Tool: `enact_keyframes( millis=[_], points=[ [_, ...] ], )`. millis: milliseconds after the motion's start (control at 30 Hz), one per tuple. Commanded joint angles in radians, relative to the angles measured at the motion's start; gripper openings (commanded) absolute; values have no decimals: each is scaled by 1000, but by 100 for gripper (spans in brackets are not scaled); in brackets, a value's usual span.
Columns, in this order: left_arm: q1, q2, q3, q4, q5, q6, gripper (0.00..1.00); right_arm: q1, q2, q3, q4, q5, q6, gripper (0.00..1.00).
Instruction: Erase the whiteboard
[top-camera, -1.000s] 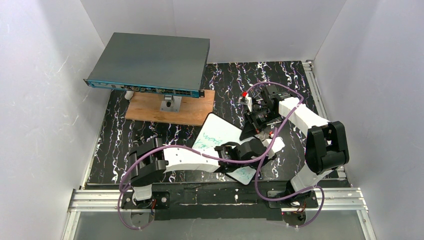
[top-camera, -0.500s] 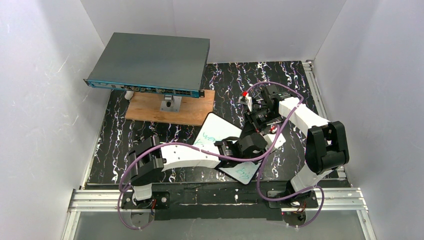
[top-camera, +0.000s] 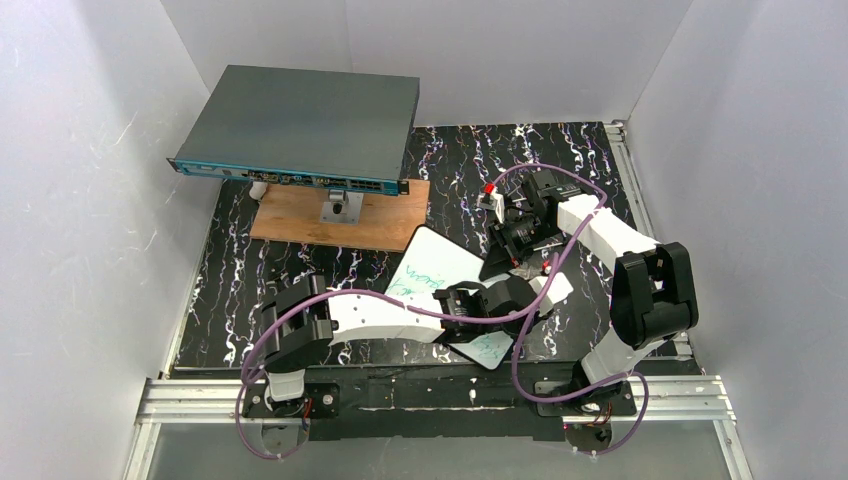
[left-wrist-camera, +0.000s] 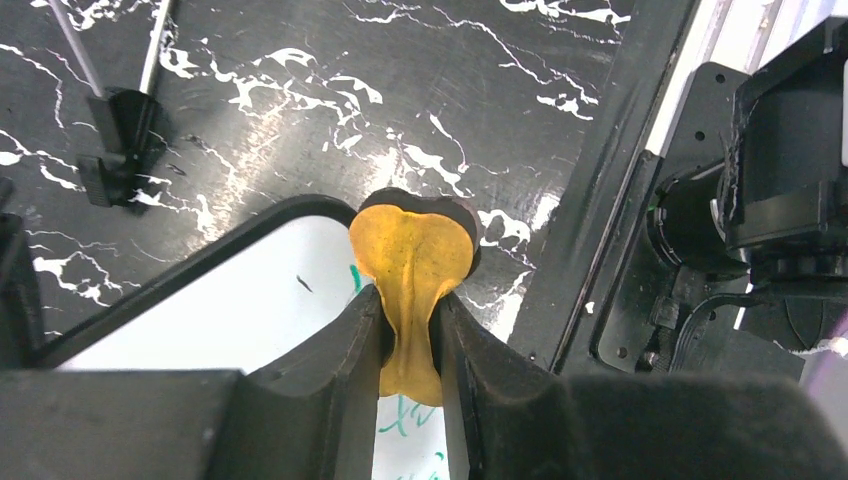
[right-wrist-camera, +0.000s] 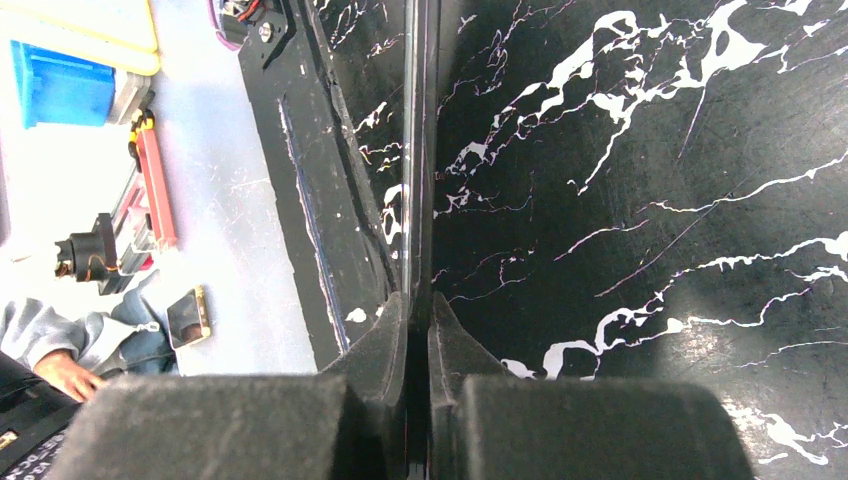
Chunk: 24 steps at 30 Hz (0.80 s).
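At the centre of the black marbled table (top-camera: 232, 290) sits one whiteboard (top-camera: 430, 262), its thin edge pinched by the right gripper (right-wrist-camera: 418, 310), while the left gripper (left-wrist-camera: 410, 302) squeezes one yellow sponge (left-wrist-camera: 412, 240) against its corner.

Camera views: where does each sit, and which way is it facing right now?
Top external: above and behind the arms, looking down on the table; both arms and bases show.
Left wrist: on the left arm, looking down past the left gripper, shut on a yellow sponge at a corner of the whiteboard.
Right wrist: on the right arm, looking along the right gripper, shut on a thin edge, apparently the whiteboard's.
Shared: top and left wrist both show the whiteboard's green writing.
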Motion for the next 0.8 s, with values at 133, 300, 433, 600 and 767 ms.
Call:
enact_keyframes(
  millis=[133,300,433,600,767],
  points=[
    [-8,33,-4,-81,-62,28,0,5,-21,5,20,-39,-36,1],
    [9,23,26,-143,-172,130,0,5,-22,5,20,-41,-36,1],
    [44,3,45,-134,-162,163,0,5,-23,5,20,-39,-36,1],
    [50,6,65,-95,-96,180,0,5,-22,5,21,-39,-36,1],
    [50,2,46,-42,7,128,0,5,-21,5,20,-37,-37,1]
  ],
)
